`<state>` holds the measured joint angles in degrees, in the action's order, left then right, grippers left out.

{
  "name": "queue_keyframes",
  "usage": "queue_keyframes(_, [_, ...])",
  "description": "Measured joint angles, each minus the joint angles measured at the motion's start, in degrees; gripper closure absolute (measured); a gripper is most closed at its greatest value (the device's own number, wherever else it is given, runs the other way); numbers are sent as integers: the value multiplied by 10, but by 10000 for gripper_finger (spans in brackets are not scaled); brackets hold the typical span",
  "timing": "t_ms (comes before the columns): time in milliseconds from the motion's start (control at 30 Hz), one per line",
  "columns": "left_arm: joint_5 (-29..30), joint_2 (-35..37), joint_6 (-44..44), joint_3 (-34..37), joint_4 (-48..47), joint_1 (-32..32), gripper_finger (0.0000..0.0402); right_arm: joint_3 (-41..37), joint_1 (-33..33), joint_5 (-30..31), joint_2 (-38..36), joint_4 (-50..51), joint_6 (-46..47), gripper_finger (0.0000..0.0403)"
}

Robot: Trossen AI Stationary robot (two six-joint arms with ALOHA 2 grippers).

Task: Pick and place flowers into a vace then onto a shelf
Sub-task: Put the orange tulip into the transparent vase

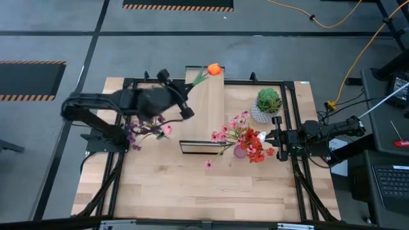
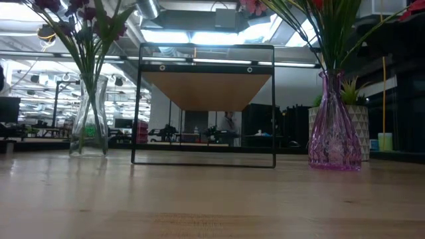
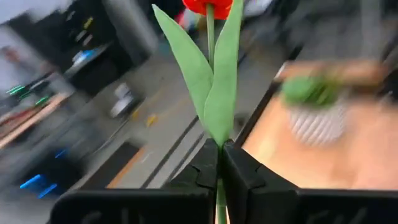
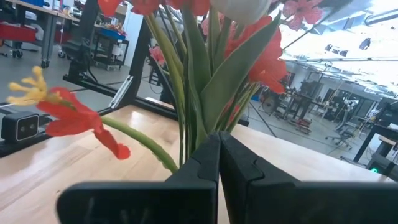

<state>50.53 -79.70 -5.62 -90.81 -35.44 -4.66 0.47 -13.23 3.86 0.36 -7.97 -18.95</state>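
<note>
Flowers first: the orange tulip on its long green stem (image 1: 208, 71) is clamped in my left gripper (image 1: 187, 112), fingers pinched tight on the stem, bloom out over the far end of the long light-wood shelf with the dark-framed hollow end (image 1: 208, 105). Not yet in any vase.

Right gripper (image 1: 276, 137) sits closed and empty-looking just beside the pink-purple glass vase (image 2: 334, 126), which already carries the red blooms (image 1: 255, 147) and pink blossoms (image 1: 230, 131). From its wrist camera the stems crowd right up to the fingertips; I cannot tell whether they touch.

Clear glass vase (image 2: 89, 119) stands at the shelf's left side under my left arm, holding the purple cluster (image 1: 135, 135) and a pink tulip (image 1: 167, 130).

Risks, as I judge them:
- Tulip stem is thin and held low; a fast swing could let it pivot or slip in the fingers.
- Lowering it into the clear vase, the arm may brush the stems there and tip the vase.
- Right gripper so near the purple vase: any sideways drift could knock it over.
- Lifting a tall, top-heavy vase onto the shelf invites toppling.

Count: two vases, one shelf, one round green plant in a white pot (image 1: 267, 104), one tulip in hand. Individual stems in the vases overlap too much to count.
</note>
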Motion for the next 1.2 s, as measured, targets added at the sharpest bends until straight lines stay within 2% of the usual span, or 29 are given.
queue_keyframes(67, [-59,35,-41,48,99,20,399,0,0,0,0,0,4,393])
queue_keyframes(167, [-97,80,-82,122,209,39,399,0,0,0,0,0,6,393])
queue_keyframes(400, [-124,149,-115,284,418,34,399,0,0,0,0,0,3,393])
queue_keyframes(533, [-98,172,-136,346,512,15,399,0,0,0,0,0,-6,393])
queue_keyframes(667, [-66,183,-154,375,543,-24,399,0,0,2,0,0,-12,393])
queue_keyframes(867, [0,185,-202,381,564,-69,399,0,0,2,0,-18,-28,393])
queue_keyframes(1000, [-5,194,-226,381,588,-76,399,0,0,2,0,-21,-27,393])
queue_keyframes(1200, [-30,205,-210,381,583,-79,399,0,0,2,0,-21,-26,393])
